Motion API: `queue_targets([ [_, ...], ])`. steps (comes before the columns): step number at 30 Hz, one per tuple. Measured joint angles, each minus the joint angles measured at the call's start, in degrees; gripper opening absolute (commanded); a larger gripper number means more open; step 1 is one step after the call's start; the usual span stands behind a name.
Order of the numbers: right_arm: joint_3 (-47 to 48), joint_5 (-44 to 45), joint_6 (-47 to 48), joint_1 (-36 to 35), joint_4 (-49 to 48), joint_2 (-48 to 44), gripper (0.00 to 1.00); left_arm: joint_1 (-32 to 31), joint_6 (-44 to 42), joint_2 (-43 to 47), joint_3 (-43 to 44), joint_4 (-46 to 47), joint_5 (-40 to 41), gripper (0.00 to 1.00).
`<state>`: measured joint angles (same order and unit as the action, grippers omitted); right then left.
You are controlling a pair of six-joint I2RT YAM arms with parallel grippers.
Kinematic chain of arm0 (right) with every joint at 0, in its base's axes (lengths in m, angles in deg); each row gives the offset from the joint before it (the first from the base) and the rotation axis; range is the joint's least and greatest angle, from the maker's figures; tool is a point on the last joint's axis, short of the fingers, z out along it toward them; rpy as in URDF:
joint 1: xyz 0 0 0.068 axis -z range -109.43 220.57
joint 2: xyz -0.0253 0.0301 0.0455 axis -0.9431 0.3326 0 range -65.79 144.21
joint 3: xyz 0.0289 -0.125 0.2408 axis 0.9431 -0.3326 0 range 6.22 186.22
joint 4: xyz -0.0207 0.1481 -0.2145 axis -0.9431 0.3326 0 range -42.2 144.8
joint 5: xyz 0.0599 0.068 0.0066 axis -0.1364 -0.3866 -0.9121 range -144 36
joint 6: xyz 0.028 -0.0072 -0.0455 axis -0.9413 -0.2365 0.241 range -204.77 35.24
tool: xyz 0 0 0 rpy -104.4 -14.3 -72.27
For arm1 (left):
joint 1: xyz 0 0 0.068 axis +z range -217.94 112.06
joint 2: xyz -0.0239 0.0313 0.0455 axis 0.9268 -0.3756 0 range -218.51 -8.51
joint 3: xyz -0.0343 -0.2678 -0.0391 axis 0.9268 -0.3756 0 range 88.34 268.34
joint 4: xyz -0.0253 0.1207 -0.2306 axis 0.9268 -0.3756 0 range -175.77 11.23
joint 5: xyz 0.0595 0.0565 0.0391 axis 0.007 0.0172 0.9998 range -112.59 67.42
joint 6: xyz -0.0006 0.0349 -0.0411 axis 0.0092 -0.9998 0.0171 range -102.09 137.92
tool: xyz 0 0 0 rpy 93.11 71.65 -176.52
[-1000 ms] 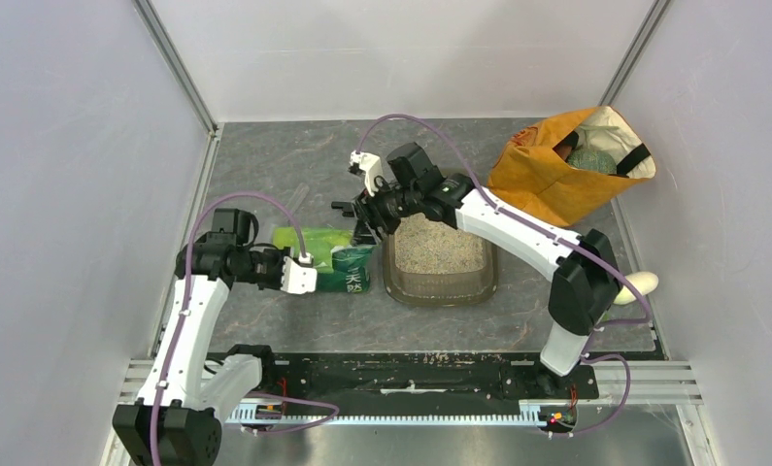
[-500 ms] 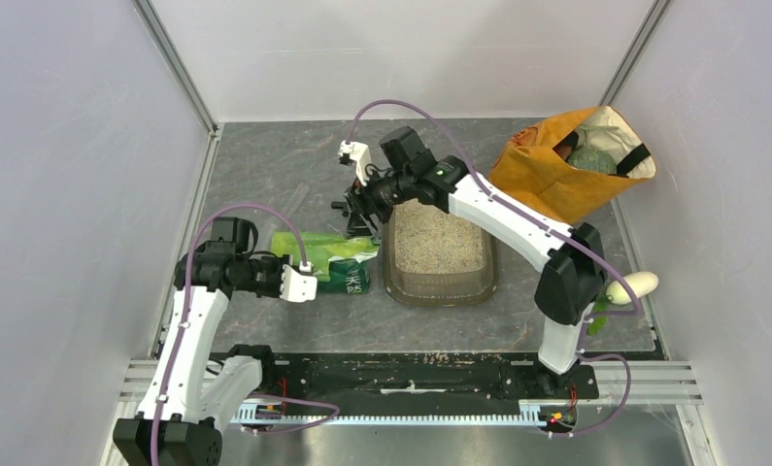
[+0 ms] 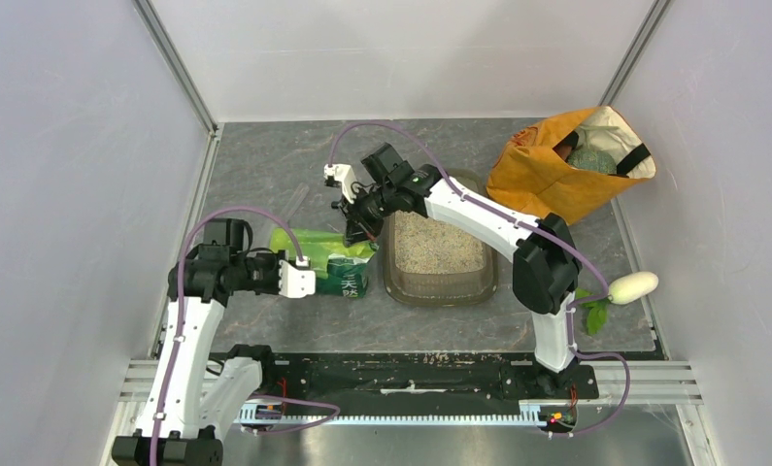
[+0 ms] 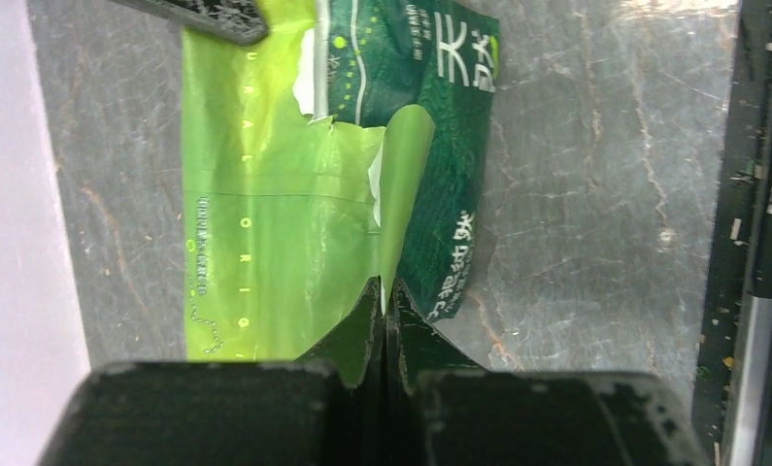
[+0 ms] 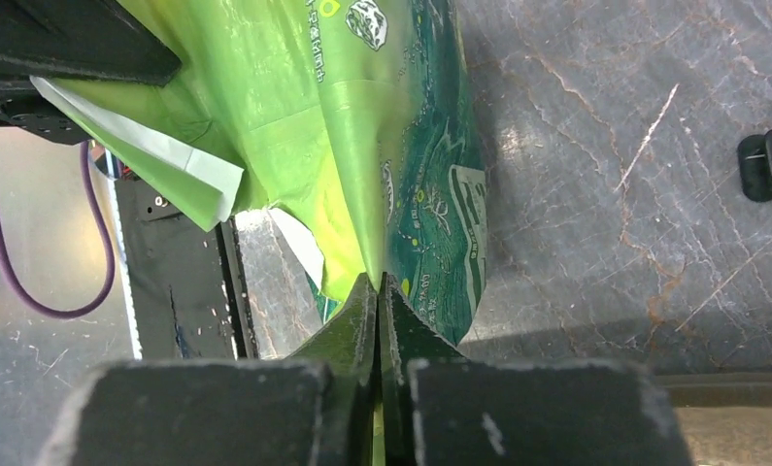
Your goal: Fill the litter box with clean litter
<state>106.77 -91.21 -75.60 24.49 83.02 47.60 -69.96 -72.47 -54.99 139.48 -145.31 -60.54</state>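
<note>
Tightly, the green pouch (image 4: pixel 265 194) is pinched by the left gripper (image 4: pixel 384 303) and the right gripper (image 5: pixel 377 291). The clean litter (image 3: pixel 435 243) is held in the litter box (image 3: pixel 440 295), set midway between the far and near edges of the table (image 3: pixel 265 165).

We see bright, even light from above, with soft shadows on the bench (image 3: pixel 265 175). Glare streaks the pouch (image 4: pixel 255 194); the left gripper (image 4: pixel 384 291) looks soft at lower frame.

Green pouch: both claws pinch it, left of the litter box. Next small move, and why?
Probably open the right claw to let go of the green pouch while the left claw keeps hold: both are shut on it, and it lies beside the box.
</note>
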Motion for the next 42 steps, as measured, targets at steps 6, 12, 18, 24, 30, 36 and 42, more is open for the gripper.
queue_targets([
  [6,0.0,1.7,-0.9,0.2,-2.6,0.0,0.0,0.0,6.6,0.6,0.6,6.1,1.2,0.02],
  [12,2.1,1.9,-0.3,0.6,-3.0,0.0,0.62,0.0,12.4,0.0,5.0,8.9,0.4,0.02],
  [18,3.1,1.4,-1.6,2.7,-3.0,-3.1,0.67,0.0,15.9,0.5,7.7,13.0,0.0,0.02],
  [24,3.4,1.0,-6.0,7.0,-3.0,-8.1,0.57,0.0,17.4,0.2,7.7,15.0,-0.1,0.02],
  [30,5.3,1.7,-7.0,6.5,-0.3,-8.6,0.39,0.0,17.6,0.2,7.7,15.8,-0.1,0.02],
  [36,6.3,1.5,-4.7,6.1,6.2,-7.5,0.37,0.0,17.5,0.3,7.7,15.7,-0.1,0.02],
  [42,6.6,1.1,-3.3,5.9,10.0,-5.8,0.34,0.0,17.6,1.8,7.6,16.0,-1.2,0.02],
])
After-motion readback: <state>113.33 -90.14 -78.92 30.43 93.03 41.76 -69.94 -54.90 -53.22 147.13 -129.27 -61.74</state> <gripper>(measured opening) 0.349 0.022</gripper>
